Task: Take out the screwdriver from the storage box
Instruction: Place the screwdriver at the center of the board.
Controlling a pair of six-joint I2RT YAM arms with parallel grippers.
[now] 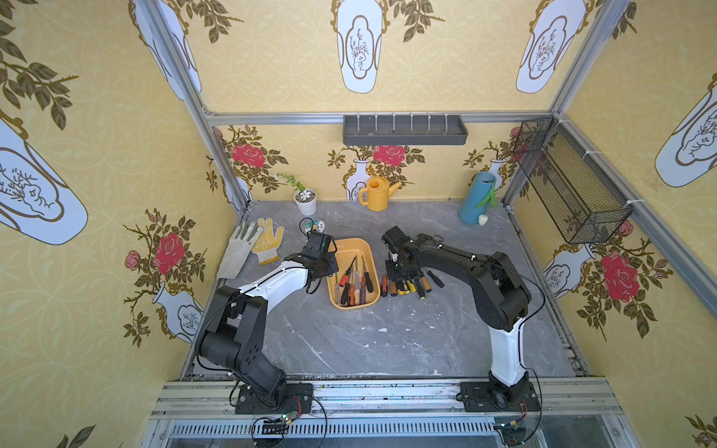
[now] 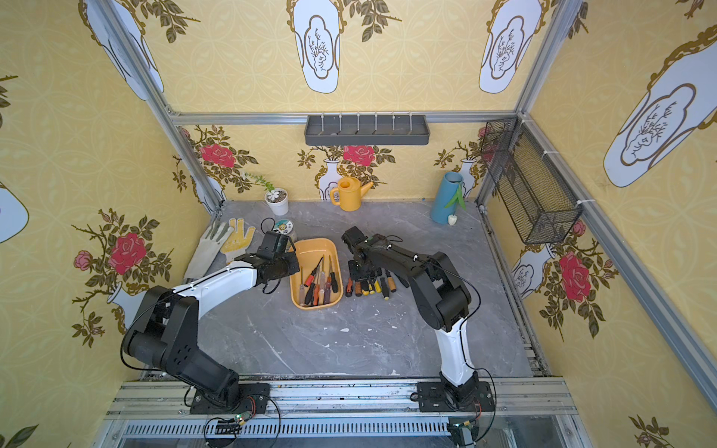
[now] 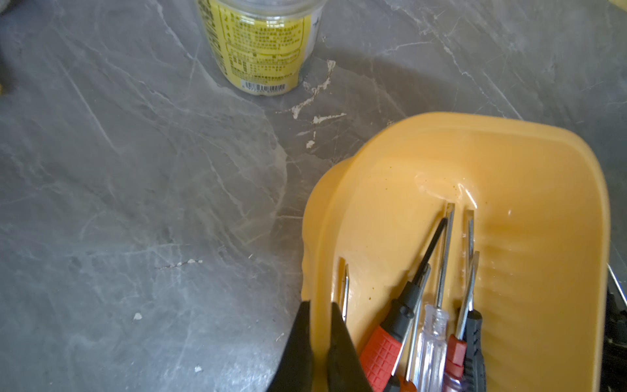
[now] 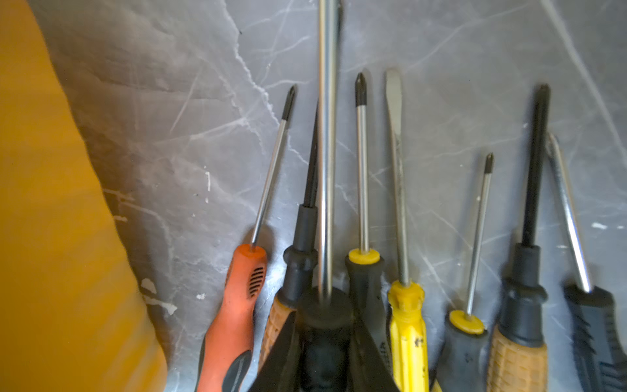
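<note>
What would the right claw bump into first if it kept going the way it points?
Most likely the grey table. The right gripper tilts down over the screwdrivers lying beside the storage box, so the long screwdriver between its fingers would touch down first. Depth is unclear.

You are working in a robot test cell dressed as a household tool-and-gardening corner, not a real room. The walls are vase-and-rose wallpaper (image 1: 271,58) panels hung in a bare aluminium frame (image 1: 372,117). Your left arm (image 1: 271,283) and right arm (image 1: 465,267) are bolted to a metal rail (image 1: 388,391) along the front of a grey marble-look surface (image 1: 388,341). The props set the theme: a yellow watering can (image 1: 376,198), a small potted plant (image 1: 305,201), work gloves (image 1: 267,242), a wire mesh basket (image 1: 570,182), and screwdrivers (image 1: 407,287) beside a yellow storage box (image 1: 351,248).
</note>
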